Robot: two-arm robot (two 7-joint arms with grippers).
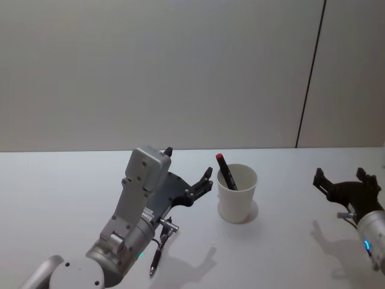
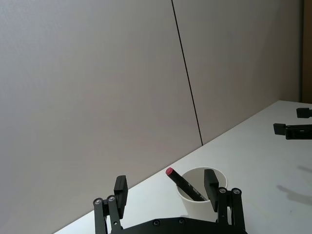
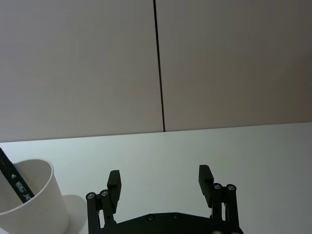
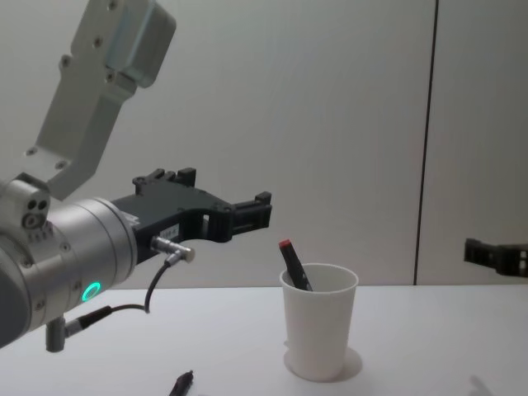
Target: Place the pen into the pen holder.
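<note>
Grey wall (image 1: 150, 72) (dark vertical seam (image 1: 310, 78)) behind white table (image 1: 60, 180)

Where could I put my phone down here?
Bare table lies between the cup and the right gripper, and at far left. Crowded left of the cup: the open left gripper hovers, a loose pen lies nearer the front.

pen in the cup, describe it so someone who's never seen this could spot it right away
On the white table stands one white paper cup, near the middle. The pen leans inside it, black with a red end poking above the rim; the other dark pen lies flat on the table nearer the robot.
</note>
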